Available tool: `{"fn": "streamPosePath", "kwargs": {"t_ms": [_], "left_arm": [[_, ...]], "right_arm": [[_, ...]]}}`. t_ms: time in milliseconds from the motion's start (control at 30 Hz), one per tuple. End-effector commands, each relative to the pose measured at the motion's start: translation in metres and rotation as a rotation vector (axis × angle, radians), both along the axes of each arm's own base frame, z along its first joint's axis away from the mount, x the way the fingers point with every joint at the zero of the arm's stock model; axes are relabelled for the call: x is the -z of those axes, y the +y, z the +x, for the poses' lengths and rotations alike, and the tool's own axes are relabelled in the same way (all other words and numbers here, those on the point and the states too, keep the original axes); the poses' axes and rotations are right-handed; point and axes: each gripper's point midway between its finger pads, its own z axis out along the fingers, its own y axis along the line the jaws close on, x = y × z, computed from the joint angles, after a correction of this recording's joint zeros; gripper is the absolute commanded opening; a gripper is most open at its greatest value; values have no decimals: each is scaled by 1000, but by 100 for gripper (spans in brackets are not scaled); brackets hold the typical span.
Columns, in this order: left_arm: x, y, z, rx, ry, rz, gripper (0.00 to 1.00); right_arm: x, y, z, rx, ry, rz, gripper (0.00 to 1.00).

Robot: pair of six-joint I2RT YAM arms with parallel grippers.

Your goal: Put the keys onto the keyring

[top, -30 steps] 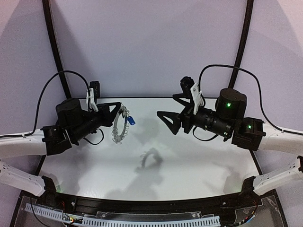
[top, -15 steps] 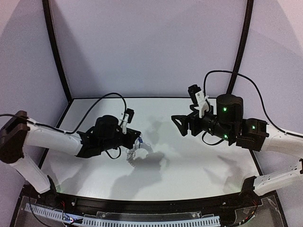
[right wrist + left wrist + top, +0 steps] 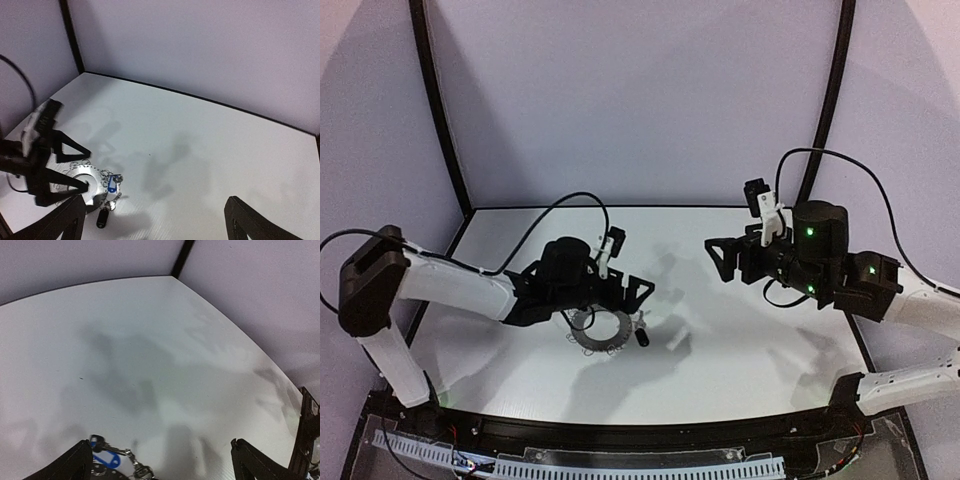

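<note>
keyring (image 3: 592,343) flat on white table (image 3: 770,350), left of centre | blue-headed key (image 3: 112,186) at its rim | black-headed key (image 3: 642,338) just beside rim, attachment unclear | left gripper (image 3: 641,293) spread wide just above keyring, empty | right gripper (image 3: 725,258) spread wide, empty, well apart

Two white arms with black joints.
The left arm (image 3: 450,285) and right arm (image 3: 925,300) are built of white tubes; black cables (image 3: 810,150) are looped over them, and green lights (image 3: 810,229) are seen on the right one.
</note>
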Motion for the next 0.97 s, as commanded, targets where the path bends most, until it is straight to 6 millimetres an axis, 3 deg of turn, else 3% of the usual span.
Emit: {"fn": "streamPosePath", "kwargs": {"t_ms": [0,67,100,167,200,233,267,300,333,367,400,433,533,667,933], "left_arm": [[-50,58,29,-273,-76,58,99],[-54,102,45,-436,-19,69,99],[-44,119,51,-483,-3,113,99],[-37,198,71,-705,93,108,99],[-26,220,70,-757,132,112,99],[-28,256,76,-847,174,65,99],[-28,275,77,-895,184,42,99],[-20,312,71,-995,219,48,99],[-24,340,65,-1074,202,49,99],[-24,342,59,-1072,203,57,99],[-25,375,48,-1172,191,106,99],[-23,375,47,-1172,195,111,99],[-31,418,23,-1289,184,133,99],[-35,447,5,-1377,133,169,99],[-63,452,11,-1377,38,129,99]], "right_arm": [[32,-29,28,149,173,12,98],[50,-53,50,230,263,42,98],[53,-62,57,259,267,51,98],[64,-95,76,347,250,64,98],[70,-110,83,386,255,68,98],[76,-121,88,402,275,80,98],[77,-131,92,427,277,83,98],[87,-145,96,456,285,73,98],[92,-157,99,496,271,49,98],[94,-161,99,509,261,29,98],[100,-171,100,537,231,-20,98],[101,-173,100,549,226,-26,98],[114,-188,102,617,227,-64,98],[126,-189,108,616,210,-109,98],[113,-191,115,634,87,-55,98]]}}
